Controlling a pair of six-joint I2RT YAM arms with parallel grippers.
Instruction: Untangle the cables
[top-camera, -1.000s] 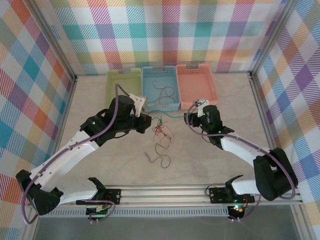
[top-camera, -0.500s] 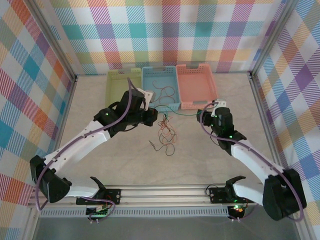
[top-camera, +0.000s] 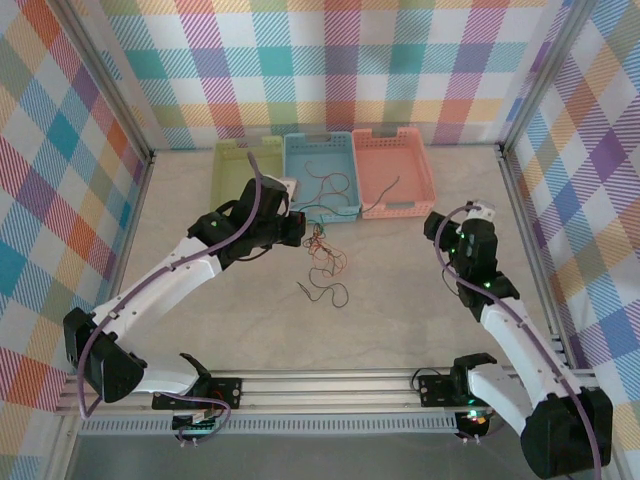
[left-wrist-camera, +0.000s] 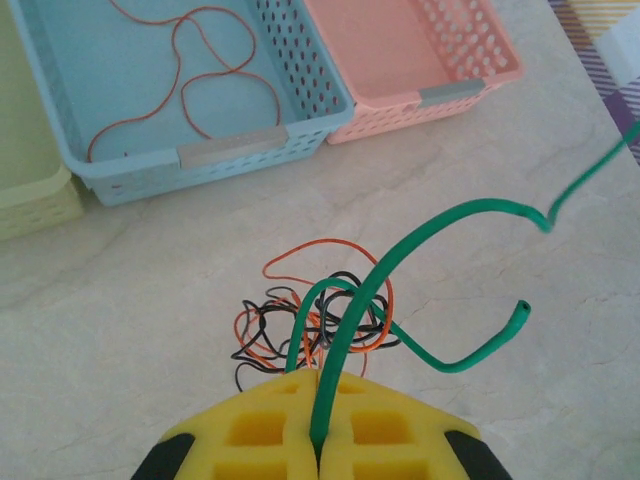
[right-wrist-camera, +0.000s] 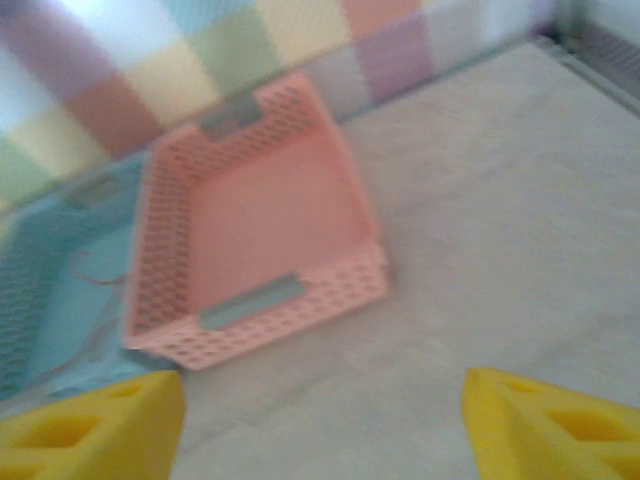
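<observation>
The left gripper pinches the green cable, arcing forward then rightward over the tangle; the right gripper gapes wide.

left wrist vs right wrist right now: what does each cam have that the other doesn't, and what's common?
Left wrist, not right wrist: the left tool shut on a green cable, with the orange-and-black tangle lying just beyond it.
Right wrist, not left wrist: the right tool open and empty, plus the plaid wall; that image is blurred.
Both: the pink basket, the blue basket and the table.
</observation>
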